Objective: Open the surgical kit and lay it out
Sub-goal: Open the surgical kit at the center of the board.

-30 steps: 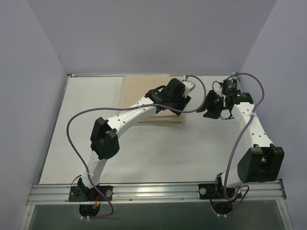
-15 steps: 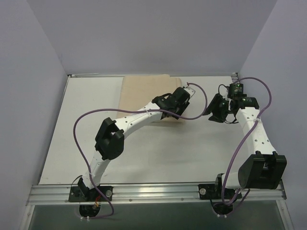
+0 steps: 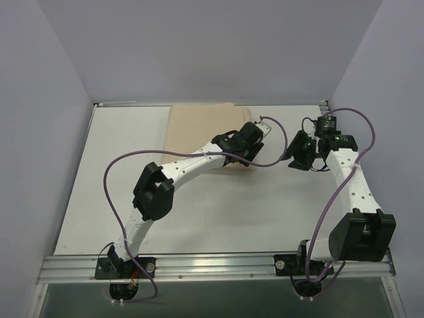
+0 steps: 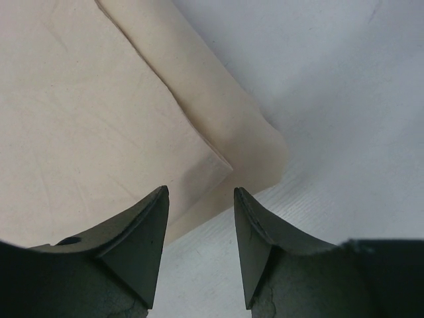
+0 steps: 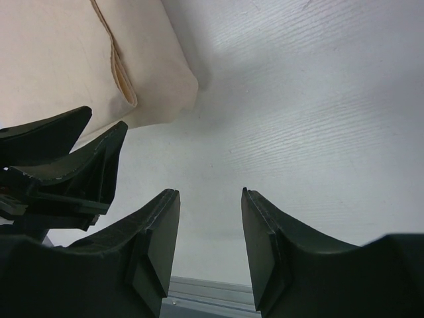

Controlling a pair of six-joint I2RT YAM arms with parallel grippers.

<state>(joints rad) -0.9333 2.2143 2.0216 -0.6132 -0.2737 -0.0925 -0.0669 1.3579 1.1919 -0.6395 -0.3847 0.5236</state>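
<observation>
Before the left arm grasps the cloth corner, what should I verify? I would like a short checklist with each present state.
1. Left gripper open: ok.
2. Flap corner of the cloth wrap lined up ahead of its gap: ok.
3. Fingers low enough to catch only the top flap: cannot tell.
4. Right gripper open, over bare table, off the wrap: ok.
5. The two grippers apart: ok.
6. What lies inside the wrap: cannot tell.
</observation>
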